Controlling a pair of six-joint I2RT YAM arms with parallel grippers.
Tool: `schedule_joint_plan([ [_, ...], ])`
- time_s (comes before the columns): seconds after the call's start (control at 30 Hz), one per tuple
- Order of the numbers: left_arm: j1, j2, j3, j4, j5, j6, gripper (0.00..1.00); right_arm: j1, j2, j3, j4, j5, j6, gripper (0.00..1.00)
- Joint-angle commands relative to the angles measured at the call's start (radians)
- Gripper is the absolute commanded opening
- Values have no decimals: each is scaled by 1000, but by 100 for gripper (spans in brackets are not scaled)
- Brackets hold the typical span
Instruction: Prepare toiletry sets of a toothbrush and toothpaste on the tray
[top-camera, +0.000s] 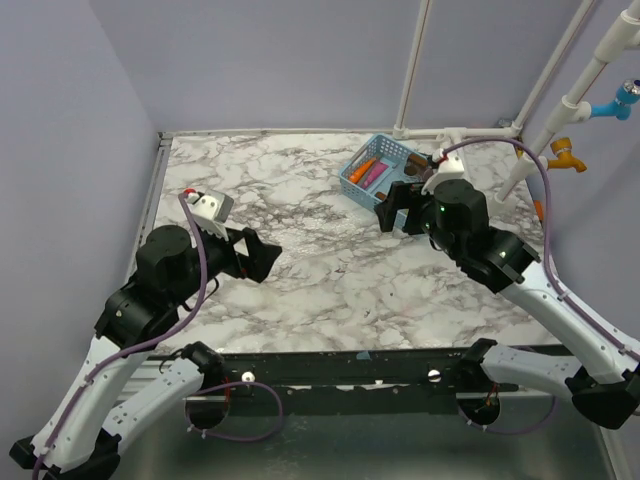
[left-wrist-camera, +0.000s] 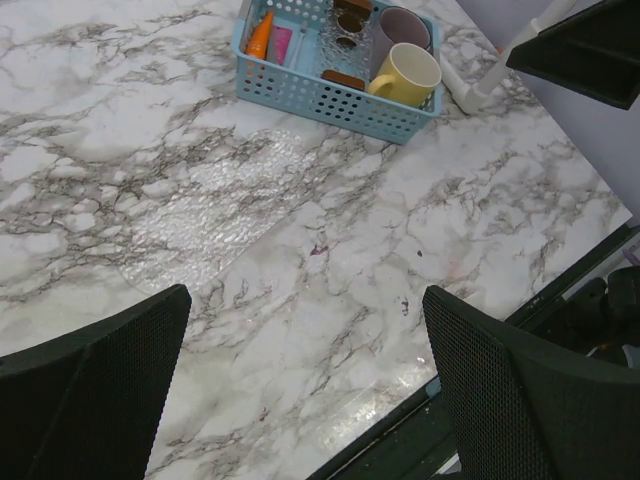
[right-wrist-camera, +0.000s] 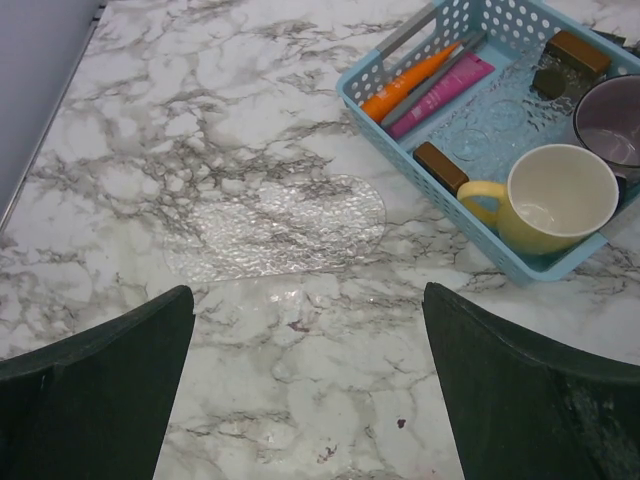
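Two wide-open, empty grippers: left gripper (top-camera: 265, 254), right gripper (top-camera: 397, 215). Toothbrush (right-wrist-camera: 410, 85) and toothpaste (right-wrist-camera: 445, 88) lie inside the basket (right-wrist-camera: 385, 135), clear tray (right-wrist-camera: 280, 225) just beside it. Reaching in might bump the yellow mug (right-wrist-camera: 555, 200).

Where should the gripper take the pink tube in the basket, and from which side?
Probably from above, gripping the pink tube mid-length across its narrow width: it lies flat inside the blue basket, whose walls block the sides. The orange item lies close alongside, so space is tight.
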Motion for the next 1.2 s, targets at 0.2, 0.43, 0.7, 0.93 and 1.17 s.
schedule_joint_plan([
  [0.2, -3, -28, -53, 46, -4, -1, 99, 0, 130, 101, -94, 16, -21, 100],
  [0.43, -4, -57, -90, 44, -15, -5, 99, 0, 205, 123, -74, -21, -21, 99],
  [0.7, -3, -71, -118, 21, -91, -37, 99, -1, 366, 162, -46, -83, -14, 94],
  [0.93, -3, -91, -153, 17, -124, -51, 99, 3, 532, 189, 23, -154, 29, 92],
  [1.17, -4, -110, -201, 26, -126, -77, 99, 46, 722, 276, 30, -91, 74, 91],
])
